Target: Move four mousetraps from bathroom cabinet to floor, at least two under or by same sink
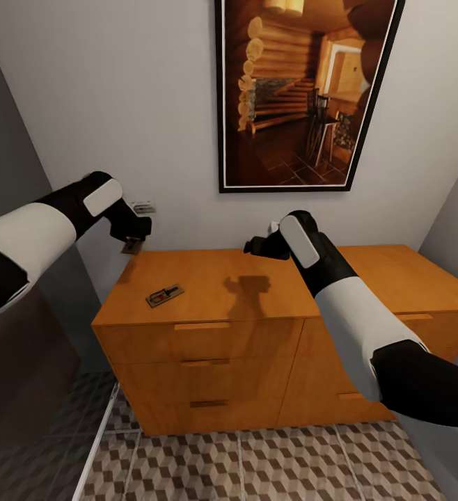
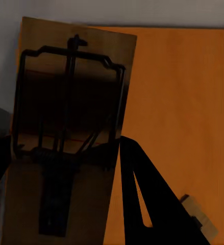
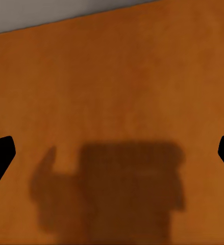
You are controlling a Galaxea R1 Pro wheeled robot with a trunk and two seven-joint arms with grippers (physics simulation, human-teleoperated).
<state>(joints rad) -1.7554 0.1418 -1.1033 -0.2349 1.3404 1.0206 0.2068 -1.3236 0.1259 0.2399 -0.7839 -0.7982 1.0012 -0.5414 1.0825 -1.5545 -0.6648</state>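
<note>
Home bathroom: patterned floor tiles (image 1: 271,466), wooden cabinet (image 1: 257,348).

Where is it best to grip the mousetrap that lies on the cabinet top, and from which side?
Probably from above, pinching the two long edges of the mousetrap. It lies flat on the cabinet, turned diagonally, so the open right tool should turn to match and avoid the wire on top.

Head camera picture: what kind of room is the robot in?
Probably a bathroom or small room at home: patterned floor tiles, a low wooden cabinet against a plain wall, and a framed picture above it. No sink confirms it.
</note>
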